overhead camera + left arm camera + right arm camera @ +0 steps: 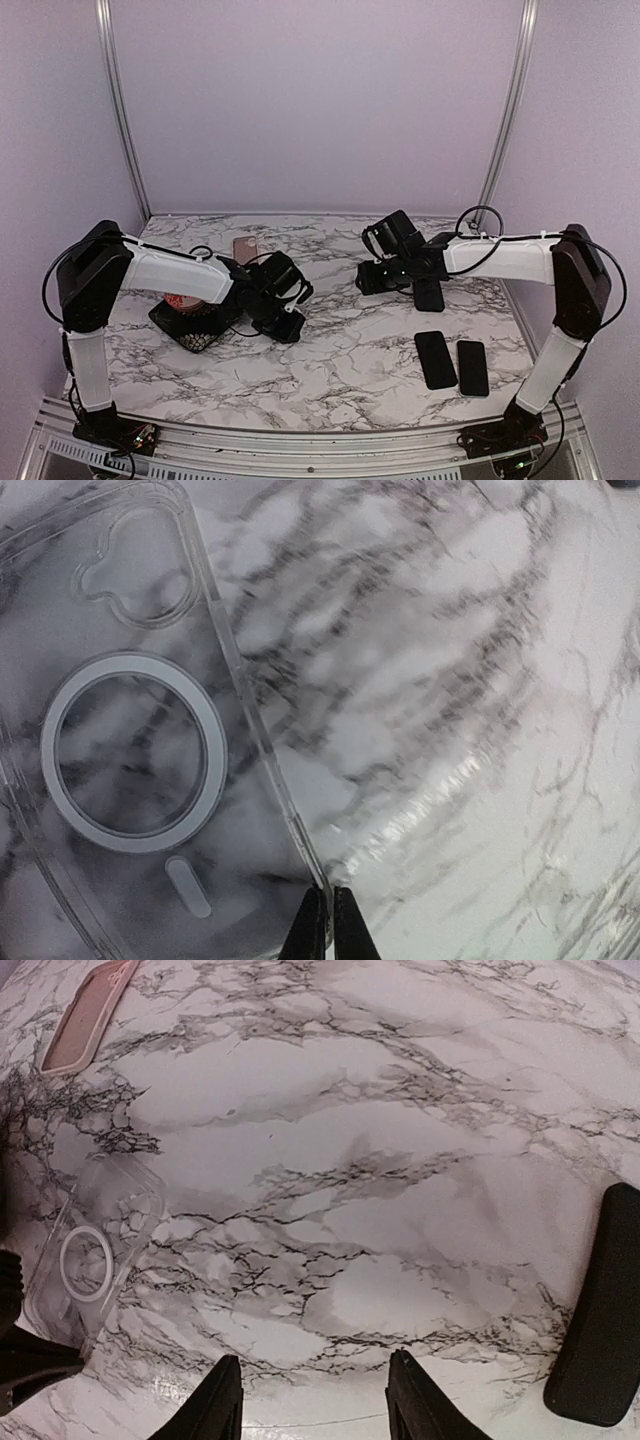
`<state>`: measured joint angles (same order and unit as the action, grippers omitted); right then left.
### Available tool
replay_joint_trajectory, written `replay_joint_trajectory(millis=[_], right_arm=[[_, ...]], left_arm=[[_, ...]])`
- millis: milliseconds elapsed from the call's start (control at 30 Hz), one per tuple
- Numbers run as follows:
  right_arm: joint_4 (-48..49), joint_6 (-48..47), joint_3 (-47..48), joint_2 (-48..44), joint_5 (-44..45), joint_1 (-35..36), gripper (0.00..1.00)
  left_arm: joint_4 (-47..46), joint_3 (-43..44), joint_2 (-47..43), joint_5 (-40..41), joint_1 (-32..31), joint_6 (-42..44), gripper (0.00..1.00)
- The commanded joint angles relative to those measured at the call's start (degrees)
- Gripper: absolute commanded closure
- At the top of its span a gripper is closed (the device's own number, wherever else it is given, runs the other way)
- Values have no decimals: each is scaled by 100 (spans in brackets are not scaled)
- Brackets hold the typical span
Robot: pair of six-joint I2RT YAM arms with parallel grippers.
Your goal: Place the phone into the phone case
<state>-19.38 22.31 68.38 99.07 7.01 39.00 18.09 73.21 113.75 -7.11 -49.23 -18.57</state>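
My left claw (330, 922) is clenched tight, its two tips pressed together on the long side wall of the clear phone case (130, 750), which runs straight in between them. Its round ring and camera cut-out face my wrist camera. The case's far side and lower end run out of that view, and the marble behind it is too blurred for me to say whether the case rests flat or is tipped up. From the right wrist it shows as a faint outline low on the left. My right claw (314, 1360) is released, fingers well apart over bare marble table (340, 340) with nothing between them. Just to its right lies a black phone (600, 1310), cut off by the frame edge and partly under the arm from above. A second phone (435, 360) and a third phone (472, 367) lie side by side nearer the right base, well apart from the clear case. A pink case (85, 1015) lies empty at the back. Beside my left arm a black mesh basket (195, 338) holds something reddish (182, 300); the arm hides most of it and I cannot make it out.
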Motion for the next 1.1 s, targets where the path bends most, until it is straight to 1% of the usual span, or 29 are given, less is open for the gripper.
replay_joint_trajectory(millis=[0,100,167,300,400,433,467,500,533,600,633,767,867,1067], right_arm=[[143,465,-498,-251,198,579,52],[359,752,-955,-554,184,845,52],[353,868,-1143,-730,323,997,51],[201,982,-1279,-919,493,1275,52],[137,997,-1341,-921,517,1434,52],[138,1002,-1344,-881,490,1454,54],[167,1015,-1345,-823,443,1471,57],[207,1013,-1340,-756,382,1477,59],[240,1025,-1313,-660,314,1486,64],[279,1022,-1159,-422,201,1508,73],[250,1021,-1073,-285,185,1527,77],[76,959,-695,316,161,1540,89],[-11,961,-503,704,114,1540,92],[204,974,-373,981,17,1540,92]], left_arm=[[-208,-776,-265,-368,-550,-200,100],[-209,-904,-407,-409,-1032,5,100],[-208,-888,-537,-460,-1279,128,100],[-235,-939,-939,-486,-1361,37,61],[-198,-957,-1481,-327,-1361,34,41],[-188,-981,-1692,-146,-1342,62,37],[-184,-1029,-1909,91,-1306,72,35],[-144,-1080,-2069,328,-1219,48,36],[-94,-1132,-2147,526,-1021,0,42],[110,-1190,-2059,909,-637,-152,58],[272,-1175,-1868,997,-485,-189,67],[442,-1204,-1352,1311,-231,-58,74],[433,-1230,-1073,1332,-231,157,78],[306,-1377,-829,781,-363,548,83]])
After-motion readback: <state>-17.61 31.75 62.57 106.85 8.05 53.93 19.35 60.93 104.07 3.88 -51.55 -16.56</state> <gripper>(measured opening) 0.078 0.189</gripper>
